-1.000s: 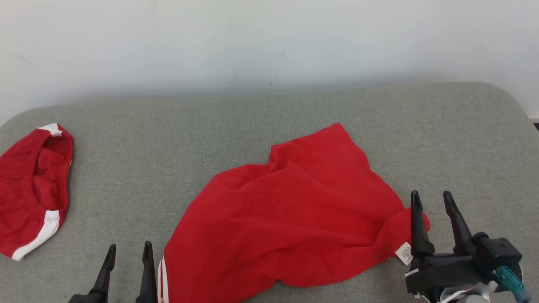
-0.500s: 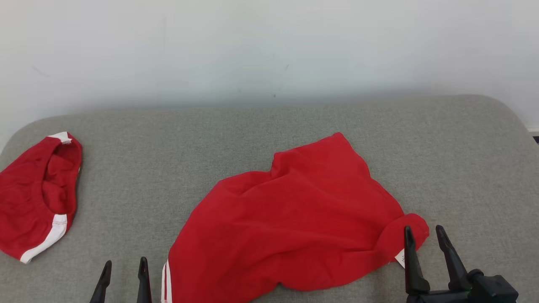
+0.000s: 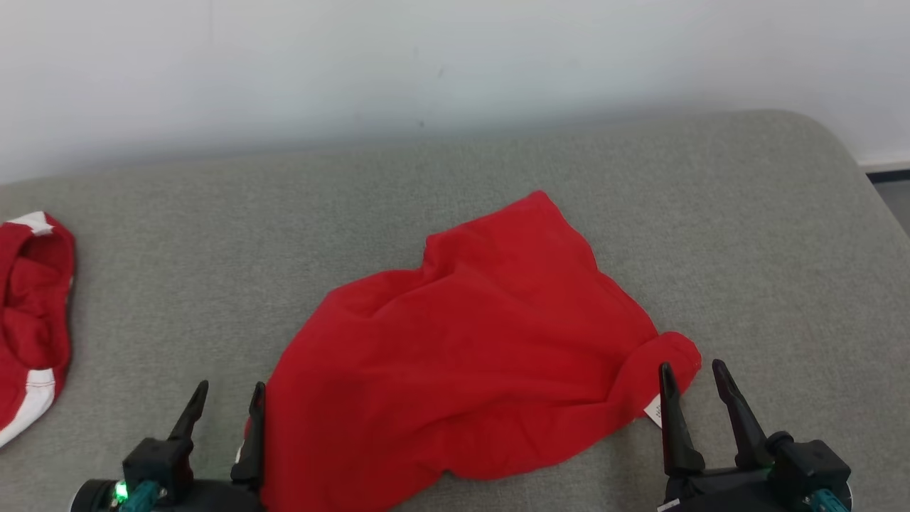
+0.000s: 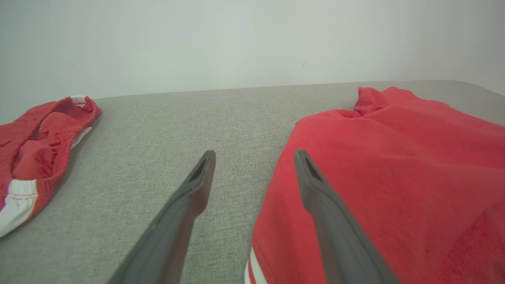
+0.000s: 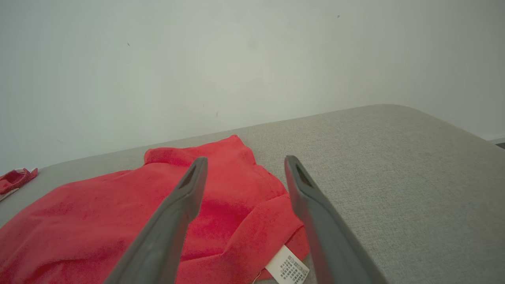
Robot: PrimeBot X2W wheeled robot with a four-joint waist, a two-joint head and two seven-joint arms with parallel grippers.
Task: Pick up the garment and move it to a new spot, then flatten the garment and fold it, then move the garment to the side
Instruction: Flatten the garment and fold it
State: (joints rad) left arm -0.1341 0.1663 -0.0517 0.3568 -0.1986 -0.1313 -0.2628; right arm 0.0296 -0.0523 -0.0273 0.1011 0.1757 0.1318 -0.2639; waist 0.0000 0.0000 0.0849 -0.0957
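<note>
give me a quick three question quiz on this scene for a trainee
1. True or false: the left gripper and the right gripper both stand open, clamping nothing.
2. The white label on the garment lies nearest: A the right gripper, B the left gripper, C the wall.
3. What lies at the left end of the grey cushion?
Key: 1 true. 2 A. 3 a second red garment with white trim.
</note>
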